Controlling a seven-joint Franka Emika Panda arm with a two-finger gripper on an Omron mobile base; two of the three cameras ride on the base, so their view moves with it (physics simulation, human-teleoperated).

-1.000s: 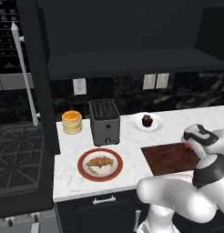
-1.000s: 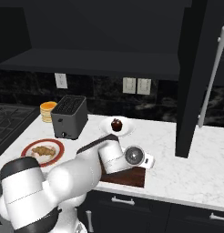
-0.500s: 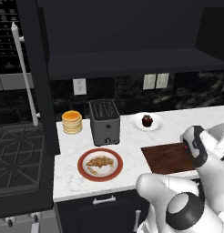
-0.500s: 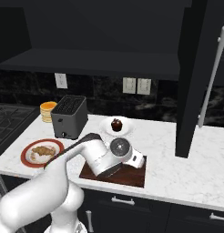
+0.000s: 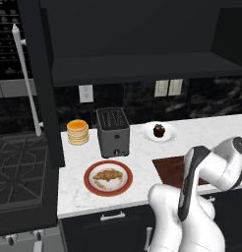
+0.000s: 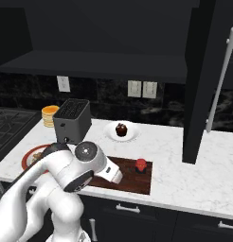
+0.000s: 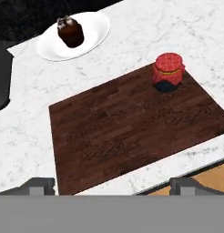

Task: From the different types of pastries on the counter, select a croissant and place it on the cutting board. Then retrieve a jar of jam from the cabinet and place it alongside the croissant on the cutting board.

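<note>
Counter (image 5: 142, 162): one croissant (image 5: 107, 175), one cupcake (image 7: 70, 32), one jam jar (image 7: 168, 71).

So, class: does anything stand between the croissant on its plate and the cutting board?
Nothing visible does. The croissant lies on the red-rimmed plate; bare counter separates it from the cutting board. The toaster stands behind that path.

The cutting board (image 7: 132, 127) is dark wood with lines of grain and a dull, flat look. The counter (image 7: 186, 32) looks like smooth white stone with thin grey veins. The jar of jam (image 7: 168, 72) wears a red dotted cover (it looks like cloth). The cupcake (image 7: 70, 32) sits on a smooth white plate (image 7: 93, 34). The toaster (image 5: 113, 132) is dark and dull. The croissant (image 5: 107, 175) looks flaky and golden.
</note>
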